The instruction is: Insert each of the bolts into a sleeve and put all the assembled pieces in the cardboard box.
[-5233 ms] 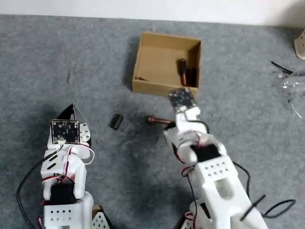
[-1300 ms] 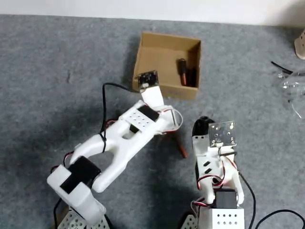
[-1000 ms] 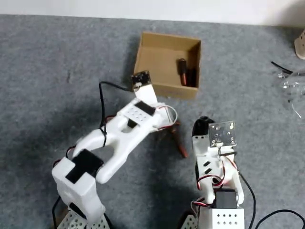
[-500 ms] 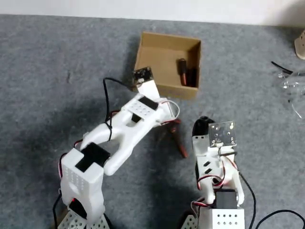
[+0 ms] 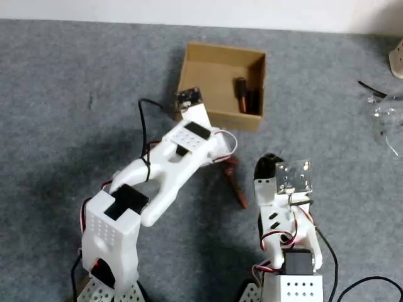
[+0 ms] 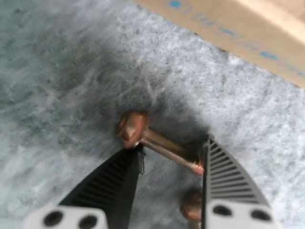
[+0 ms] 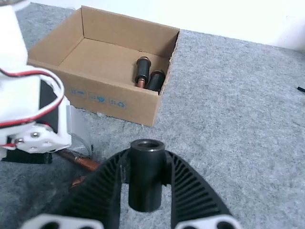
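My left gripper [image 6: 174, 143] is open, its fingers straddling a copper bolt [image 6: 157, 143] that lies on the grey carpet just in front of the cardboard box [image 6: 248, 43]. A second bolt [image 5: 239, 192] lies beside it, nearer the arm bases. From above, the left arm stretches out to the box's front wall [image 5: 220, 119]. My right gripper [image 7: 147, 160] is drawn back and shut on a black sleeve [image 7: 147, 179], held upright with its bore showing. Two assembled pieces [image 7: 147, 74] lie in the box's near right corner.
Clear plastic bits and thin cables [image 5: 381, 107] lie on the carpet at the far right, with a beige object [image 5: 397, 56] at the edge. The left arm's wrist [image 7: 28, 119] stands close beside the right gripper.
Five seconds ago the right arm was out by a bolt and the left arm was pulled back. In the last second the left arm shifted slightly at the bolts; the right arm stayed still.
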